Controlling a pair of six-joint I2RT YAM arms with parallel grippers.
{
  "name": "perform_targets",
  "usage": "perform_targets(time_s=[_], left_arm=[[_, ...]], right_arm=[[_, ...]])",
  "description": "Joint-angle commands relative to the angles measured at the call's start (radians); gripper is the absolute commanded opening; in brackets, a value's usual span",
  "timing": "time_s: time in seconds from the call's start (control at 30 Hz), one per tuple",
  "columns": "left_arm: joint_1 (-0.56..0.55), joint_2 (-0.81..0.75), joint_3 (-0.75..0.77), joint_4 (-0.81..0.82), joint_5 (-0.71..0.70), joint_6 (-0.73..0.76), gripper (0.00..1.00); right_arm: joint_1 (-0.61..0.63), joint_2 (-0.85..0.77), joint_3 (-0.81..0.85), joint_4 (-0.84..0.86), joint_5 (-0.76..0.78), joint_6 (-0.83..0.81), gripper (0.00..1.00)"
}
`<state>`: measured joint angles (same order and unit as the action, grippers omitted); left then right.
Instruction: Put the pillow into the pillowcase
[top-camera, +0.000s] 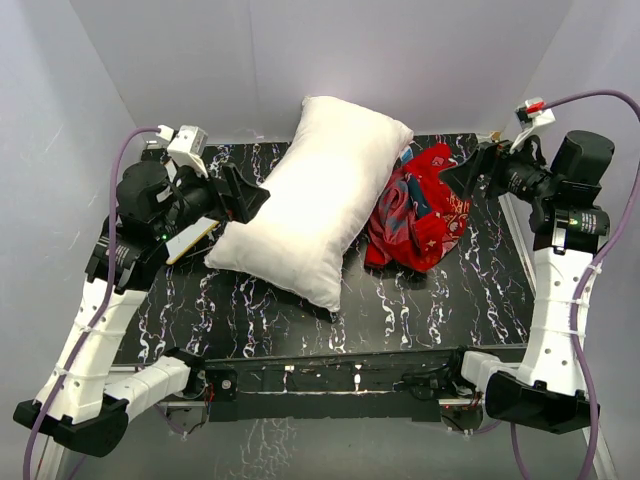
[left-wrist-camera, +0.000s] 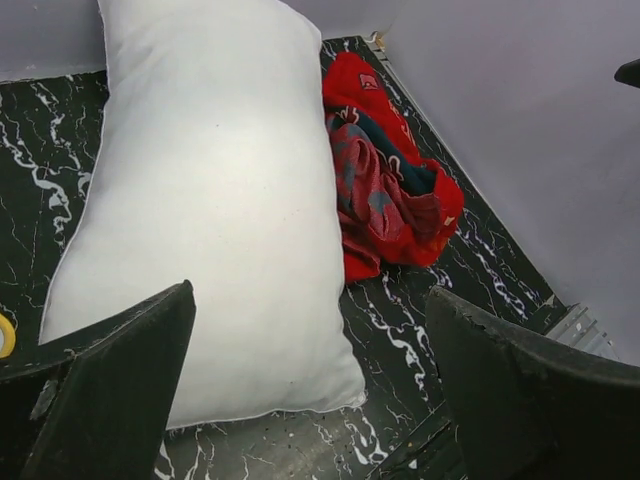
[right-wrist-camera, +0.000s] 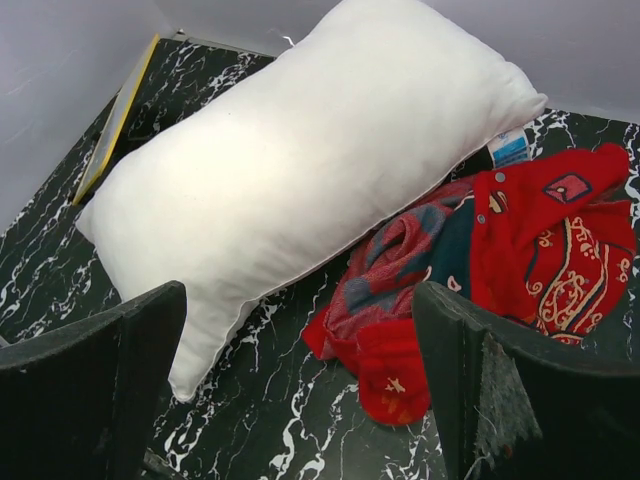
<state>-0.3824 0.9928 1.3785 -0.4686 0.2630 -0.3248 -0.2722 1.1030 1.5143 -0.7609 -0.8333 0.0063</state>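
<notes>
A robot lab's test booth: plain pale walls (top-camera: 200, 60) enclose a black marbled table (top-camera: 400, 310) with two arms (top-camera: 555, 300) bolted on.

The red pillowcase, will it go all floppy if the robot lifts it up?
Probably yes. The pillowcase lies crumpled in soft folds beside the pillow, so it would likely droop from wherever it is pinched. It looks like thin cloth, so probably light. Pushed, it would likely bunch up rather than slide across the table.
</notes>
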Motion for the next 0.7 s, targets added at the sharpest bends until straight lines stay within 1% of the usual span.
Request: perform_targets(time_s=[0.0, 0.23, 0.4, 0.53, 0.67], left_arm=[[-0.014, -0.016, -0.012, -0.009, -0.014, -0.01, 0.97], [-0.035, -0.082, -0.09, 0.029, 0.002, -0.05, 0.97], [-0.048, -0.126, -0.164, 0.051, 0.013, -0.095, 0.97], [-0.056, -0.152, -0.224, 0.079, 0.023, -0.134, 0.97], [-0.062, -0.178, -0.291, 0.077, -0.002, -0.172, 0.97]], right_arm=[[0.038, -0.016, 0.029, 0.022, 0.08, 0.027, 0.99], [0.103, -0.029, 0.019, 0.051, 0.134, 0.05, 0.99], [0.14, -0.058, -0.027, 0.061, 0.072, -0.012, 0.99], [0.157, -0.1, -0.115, 0.102, 0.016, -0.029, 0.99], [0.164, -0.152, -0.235, 0.142, -0.019, -0.07, 0.99]])
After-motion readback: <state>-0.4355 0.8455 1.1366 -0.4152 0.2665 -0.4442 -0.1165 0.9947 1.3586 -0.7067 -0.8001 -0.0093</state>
